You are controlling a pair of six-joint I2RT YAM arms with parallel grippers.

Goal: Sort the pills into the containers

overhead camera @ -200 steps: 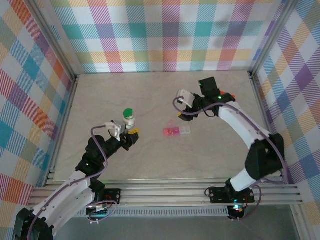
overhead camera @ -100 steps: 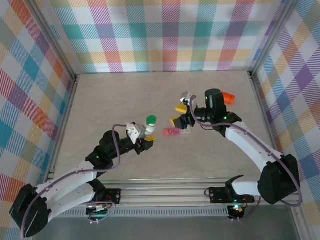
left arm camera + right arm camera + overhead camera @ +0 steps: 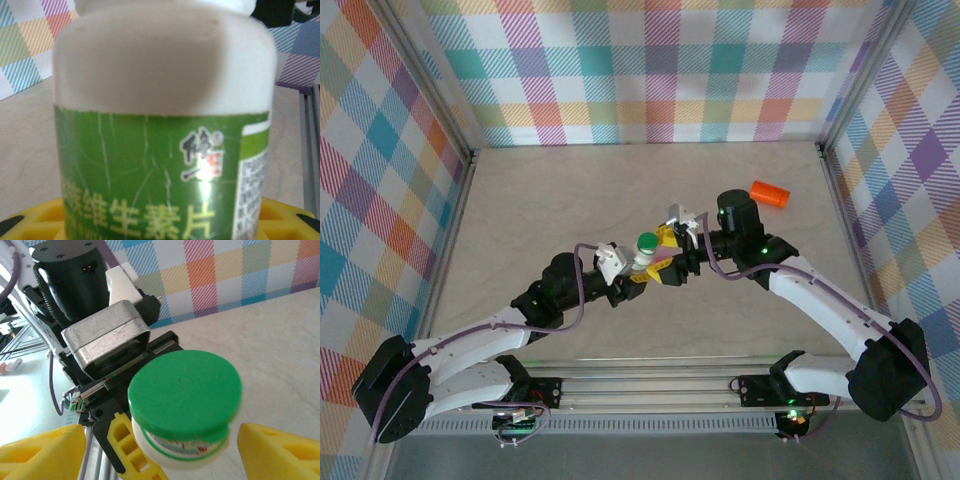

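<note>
My left gripper (image 3: 638, 272) is shut on a small white bottle (image 3: 165, 125) with a green label, held upright above the middle of the table. Its green round cap (image 3: 647, 241) points up. My right gripper (image 3: 160, 455) faces the bottle from the right. It is open, with one yellow fingertip (image 3: 42, 452) on each side of the cap (image 3: 185, 392) and a gap on both sides. A bright orange vial (image 3: 770, 193) lies on its side at the back right. The pills are out of view.
Both arms meet over the table's centre, covering the surface beneath them. The left wrist's camera housing (image 3: 107, 337) sits close behind the bottle. Plaid walls (image 3: 650, 70) enclose the table (image 3: 550, 190) on three sides, and an aluminium rail (image 3: 650, 385) runs along the near edge.
My left arm carried the bottle right, to the centre. My right arm swung away from the orange vial toward the bottle, and its jaws widened around the cap.
</note>
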